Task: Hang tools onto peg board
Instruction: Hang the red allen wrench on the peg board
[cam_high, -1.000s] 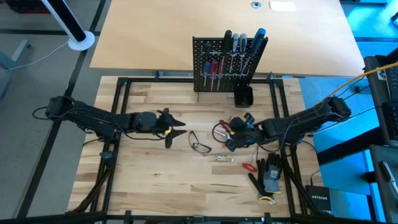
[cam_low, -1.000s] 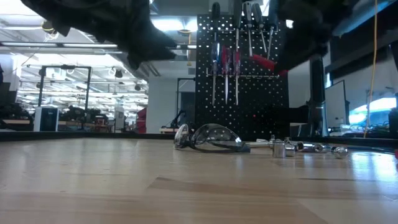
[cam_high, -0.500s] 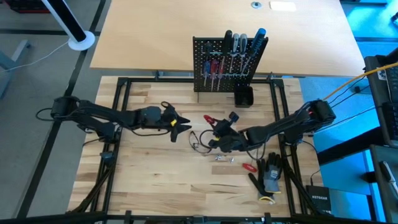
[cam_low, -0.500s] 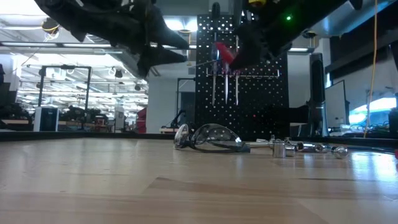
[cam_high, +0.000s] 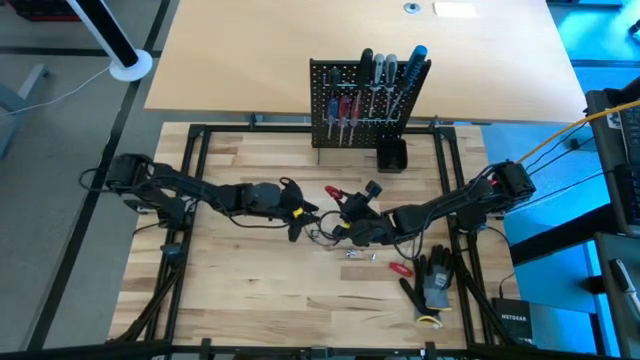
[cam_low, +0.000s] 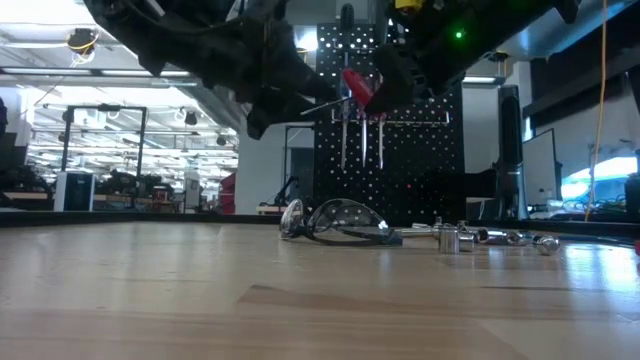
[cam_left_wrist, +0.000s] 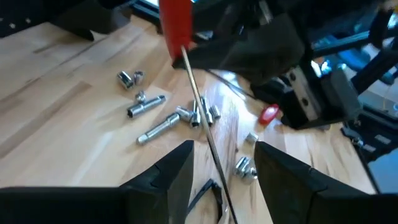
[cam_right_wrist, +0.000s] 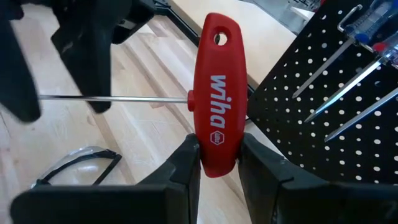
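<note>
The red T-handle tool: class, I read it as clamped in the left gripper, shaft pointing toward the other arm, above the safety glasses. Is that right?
Not quite. The red T-handle tool is clamped in the right gripper, as the right wrist view shows. Its shaft does point toward the other arm, the left gripper, whose fingers stand open around the shaft without closing on it. The safety glasses lie on the table below.

red-handled tool (cam_left_wrist: 175, 25): handle top cut off by edge | safety glasses (cam_high: 322, 235): partly hidden under arms

peg board (cam_high: 362, 105): top middle of the high view
glasses (cam_high: 322, 234): middle, below my two grippers
gloves (cam_high: 434, 282): lower right
</note>
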